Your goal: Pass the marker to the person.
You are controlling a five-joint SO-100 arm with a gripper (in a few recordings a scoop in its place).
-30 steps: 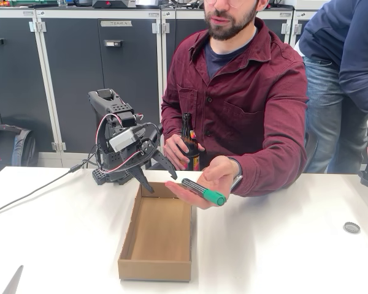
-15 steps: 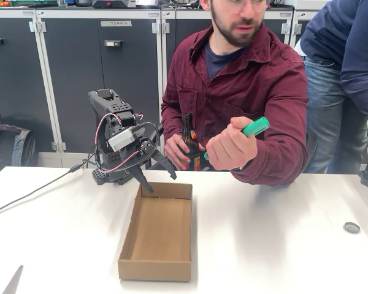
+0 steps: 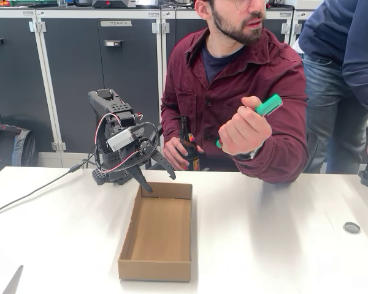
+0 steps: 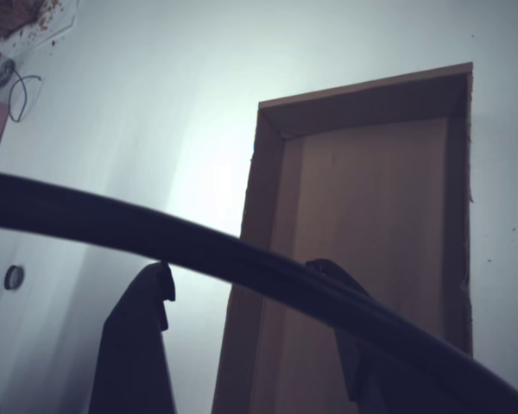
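Open cardboard box point(image 3: 158, 236) on white table point(image 3: 282, 245); brown bottle point(image 3: 189, 147) behind it; grey cabinets point(image 3: 80, 73) far left.

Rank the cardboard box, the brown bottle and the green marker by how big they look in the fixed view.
1. Box, by far the largest.
2. Bottle, partly hidden by the person's hand.
3. Marker, mostly hidden in his fist.
The hidden parts leave bottle versus marker unsure.
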